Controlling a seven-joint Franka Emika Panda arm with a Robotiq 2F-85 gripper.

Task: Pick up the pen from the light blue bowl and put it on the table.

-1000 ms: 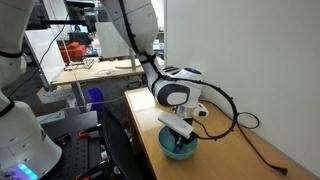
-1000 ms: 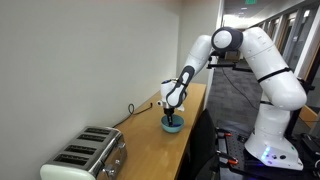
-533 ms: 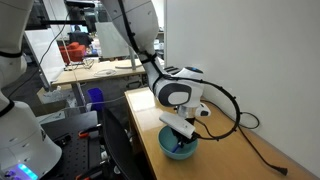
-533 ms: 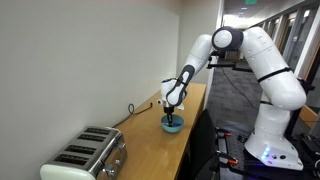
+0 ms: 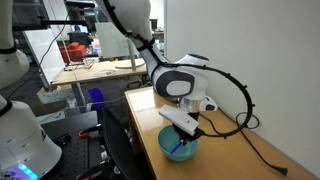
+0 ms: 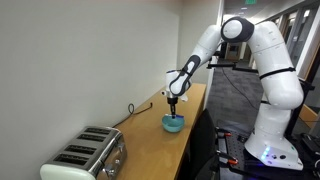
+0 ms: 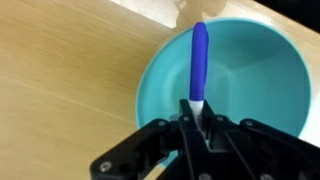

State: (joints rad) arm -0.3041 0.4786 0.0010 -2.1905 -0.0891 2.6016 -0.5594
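Note:
In the wrist view my gripper (image 7: 198, 118) is shut on the pale end of the blue-purple pen (image 7: 199, 62), which sticks out ahead of the jaws over the light blue bowl (image 7: 270, 90). In both exterior views the gripper (image 5: 186, 134) (image 6: 173, 104) hangs just above the bowl (image 5: 178, 147) (image 6: 173, 124), which sits on the tan table (image 5: 225, 160) (image 6: 150, 135) near its front edge. The pen shows as a thin blue stroke (image 5: 179, 146) reaching down toward the bowl.
A black cable (image 5: 262, 150) runs across the table beside the bowl toward the wall. A silver toaster (image 6: 85, 154) stands at the other end of the table. A cluttered workbench (image 5: 95, 65) stands further back, and the table edge drops off beside the bowl.
My gripper has risen from inside the bowl to just above it, with the pen in its jaws, and the arm has swung upward.

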